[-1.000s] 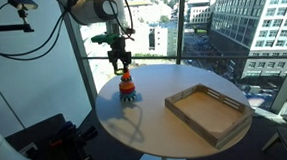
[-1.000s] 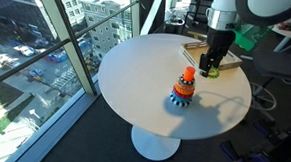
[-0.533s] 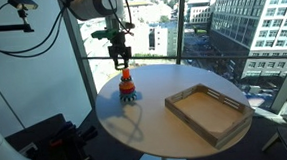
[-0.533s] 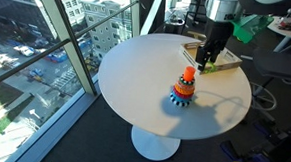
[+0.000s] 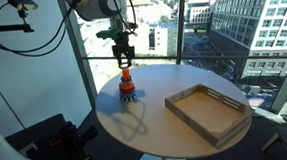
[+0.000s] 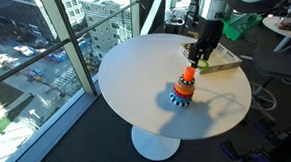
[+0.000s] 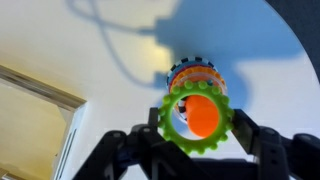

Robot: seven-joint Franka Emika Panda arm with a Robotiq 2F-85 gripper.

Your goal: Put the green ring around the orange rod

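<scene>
Green ring (image 7: 168, 118), toothed round its outer edge, is pinched between the two dark fingers (image 7: 142, 150) of the gripper (image 7: 197, 132), which are closed onto its opposite sides. In the wrist view the rounded top of the orange rod (image 7: 203, 118) shows straight through the ring's open centre, a little to the right of the middle, and the toy's stacked rings (image 7: 195, 74) fan out beneath it. In both exterior views the gripper (image 5: 125, 63) (image 6: 199, 62) hangs pointing straight down just above the orange rod (image 5: 128, 86) (image 6: 184, 88). The ring itself can be made out in one of them, but it cannot be told whether it touches the tip of the rod. The rod stands upright on its wider dark base on the round white table (image 5: 136, 125) (image 6: 135, 81), near the table's edge in an exterior view. A shallow wooden tray (image 5: 209, 114) (image 6: 224, 64) (image 7: 30, 100) lies flat on the same table, well apart from the rod. Tall windows (image 5: 220, 25) stand behind the table, with city buildings outside.
</scene>
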